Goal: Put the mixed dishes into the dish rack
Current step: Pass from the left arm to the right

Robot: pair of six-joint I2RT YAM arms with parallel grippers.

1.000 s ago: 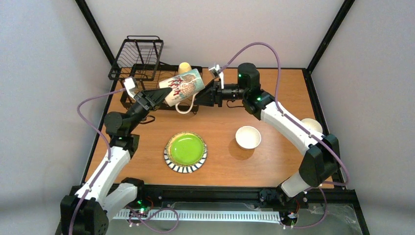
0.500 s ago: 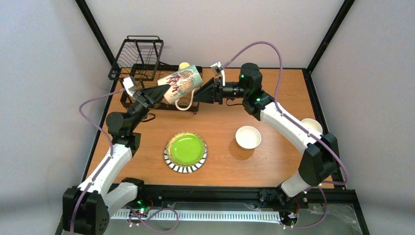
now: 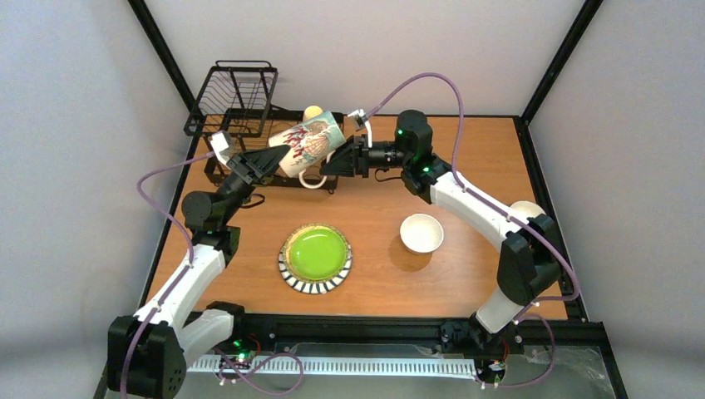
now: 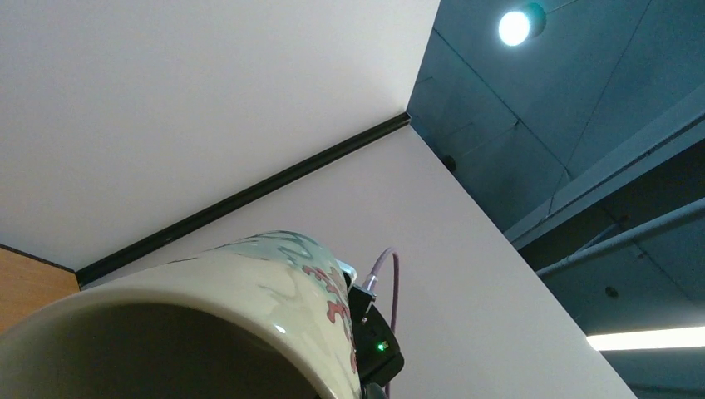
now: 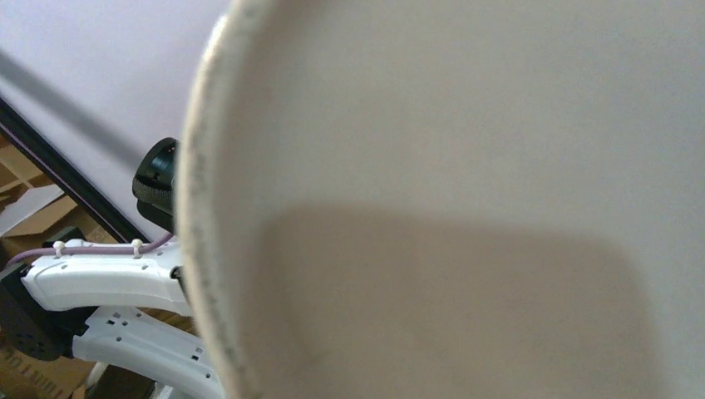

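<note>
A cream mug (image 3: 308, 143) with a teal band and red pattern hangs on its side in the air over the flat base of the black wire dish rack (image 3: 237, 91). My left gripper (image 3: 278, 154) is shut on the mug's rim; the rim fills the bottom of the left wrist view (image 4: 208, 307). My right gripper (image 3: 331, 162) looks open and sits right at the mug's base and handle. The base fills the right wrist view (image 5: 457, 208) and hides the fingers. The lime-green plate (image 3: 315, 253) with a striped rim and a white bowl (image 3: 421, 233) lie on the table.
A pale yellow cup (image 3: 313, 111) stands behind the held mug by the rack. Another white bowl (image 3: 532, 212) sits at the table's right edge, partly behind my right arm. The rack's raised basket tier (image 3: 241, 83) is at the far left corner.
My right gripper has moved left, from a gap away to right against the mug's base. My left gripper and the mug have shifted slightly left and up.
</note>
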